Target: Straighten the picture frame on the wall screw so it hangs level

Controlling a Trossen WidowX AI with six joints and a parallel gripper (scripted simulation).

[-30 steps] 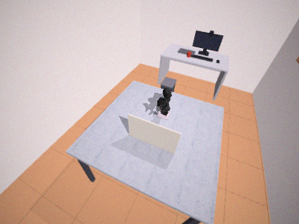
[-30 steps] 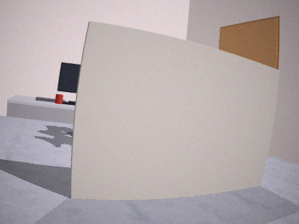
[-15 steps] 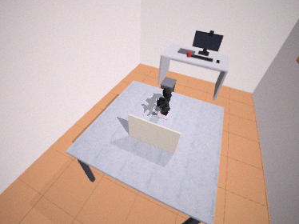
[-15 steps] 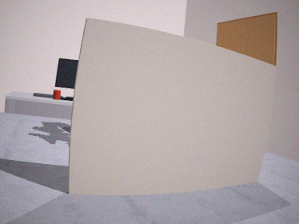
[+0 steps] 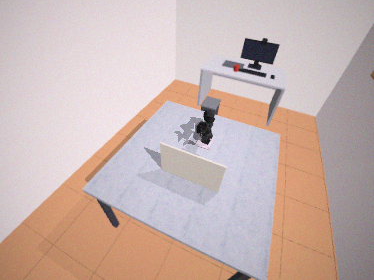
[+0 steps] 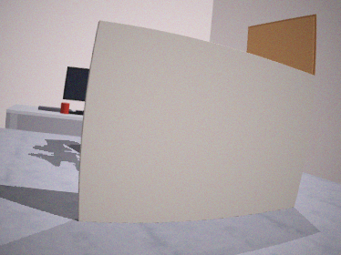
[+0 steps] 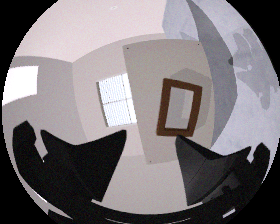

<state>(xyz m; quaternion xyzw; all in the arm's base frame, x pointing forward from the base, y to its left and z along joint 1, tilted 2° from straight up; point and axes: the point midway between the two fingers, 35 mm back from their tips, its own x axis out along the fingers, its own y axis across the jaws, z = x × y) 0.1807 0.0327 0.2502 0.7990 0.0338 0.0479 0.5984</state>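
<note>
Your arm (image 5: pixel 205 129) stands toward the far side of the scene, drawn up into a compact, dark, folded shape; its separate joints are too small to make out from above, and the exterior view doesn't show you the arm. Your gripper (image 7: pixel 151 136) is open, its two black fingers well apart, one left, one right, gripping nothing.
</note>
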